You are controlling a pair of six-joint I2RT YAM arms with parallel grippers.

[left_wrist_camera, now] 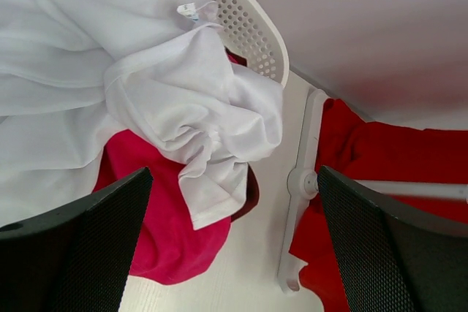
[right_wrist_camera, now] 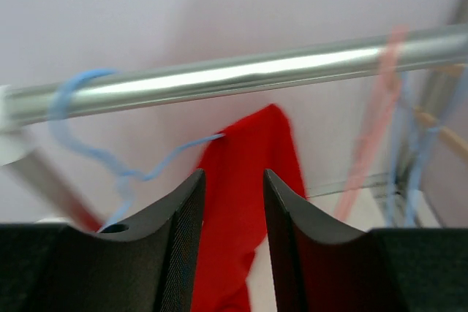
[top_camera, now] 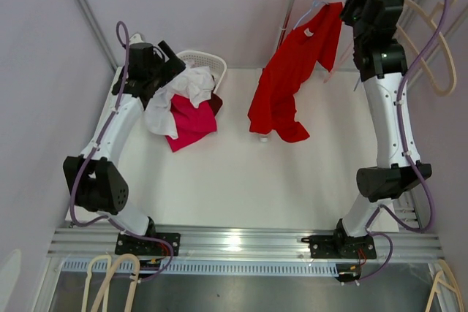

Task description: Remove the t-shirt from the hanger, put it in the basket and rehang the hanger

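Two sets of jaws hold nothing: the right jaws are a little spread near the rail [right_wrist_camera: 241, 71], the left jaws wide apart above the basket [top_camera: 212, 63]. The red t-shirt [top_camera: 289, 89] hangs on the blue hanger [right_wrist_camera: 88, 151] and looks half off. Pulling it free is left.

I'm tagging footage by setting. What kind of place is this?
Probably a lab test cell staged as a laundry corner: a metal clothes rail with a red t-shirt hanging from it, a white laundry basket of clothes, and two robot arms mounted at the table edge.
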